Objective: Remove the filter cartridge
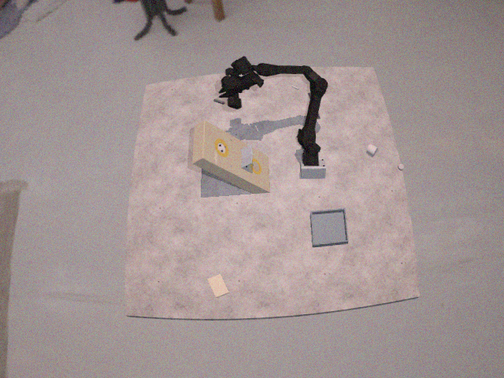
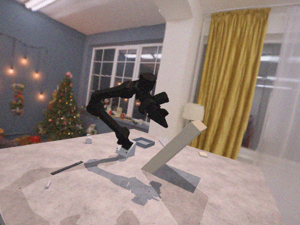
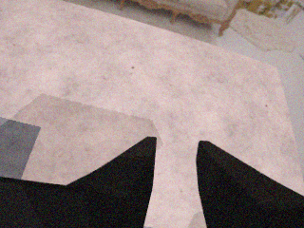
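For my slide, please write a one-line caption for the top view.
Arm reaches over the table with narrowed, empty gripper beyond the tilted service panel; cartridge seated, tray unused.
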`<state>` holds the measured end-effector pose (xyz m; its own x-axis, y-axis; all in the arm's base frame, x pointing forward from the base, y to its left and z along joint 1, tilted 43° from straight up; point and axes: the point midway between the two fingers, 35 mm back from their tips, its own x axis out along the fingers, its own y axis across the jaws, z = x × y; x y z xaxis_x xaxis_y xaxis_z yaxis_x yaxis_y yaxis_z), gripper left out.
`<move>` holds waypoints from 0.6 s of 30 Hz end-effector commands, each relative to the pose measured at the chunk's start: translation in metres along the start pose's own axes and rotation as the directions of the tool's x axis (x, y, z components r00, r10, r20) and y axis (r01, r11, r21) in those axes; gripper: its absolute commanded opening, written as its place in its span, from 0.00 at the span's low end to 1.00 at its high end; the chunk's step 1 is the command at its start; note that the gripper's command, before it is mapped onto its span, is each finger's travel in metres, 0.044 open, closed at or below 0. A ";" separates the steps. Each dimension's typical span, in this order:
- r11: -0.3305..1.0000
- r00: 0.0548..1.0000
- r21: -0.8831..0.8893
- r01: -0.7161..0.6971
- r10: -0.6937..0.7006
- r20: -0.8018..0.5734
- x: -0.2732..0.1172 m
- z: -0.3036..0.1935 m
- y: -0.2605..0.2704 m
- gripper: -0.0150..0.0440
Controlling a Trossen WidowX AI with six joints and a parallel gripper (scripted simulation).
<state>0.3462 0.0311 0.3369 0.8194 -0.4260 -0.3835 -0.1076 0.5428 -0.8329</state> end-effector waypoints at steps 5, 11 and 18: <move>0.986 0.995 -0.135 -0.097 0.098 0.000 -0.016 0.016 0.128 0.41; 0.956 0.992 -0.279 -0.095 0.113 0.049 -0.053 0.003 0.225 0.41; 0.951 0.992 -0.296 -0.090 0.112 0.059 -0.058 0.000 0.234 0.41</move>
<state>0.2739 0.1839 0.1652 0.8328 -0.3124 -0.4570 -0.3503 0.3418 -0.8721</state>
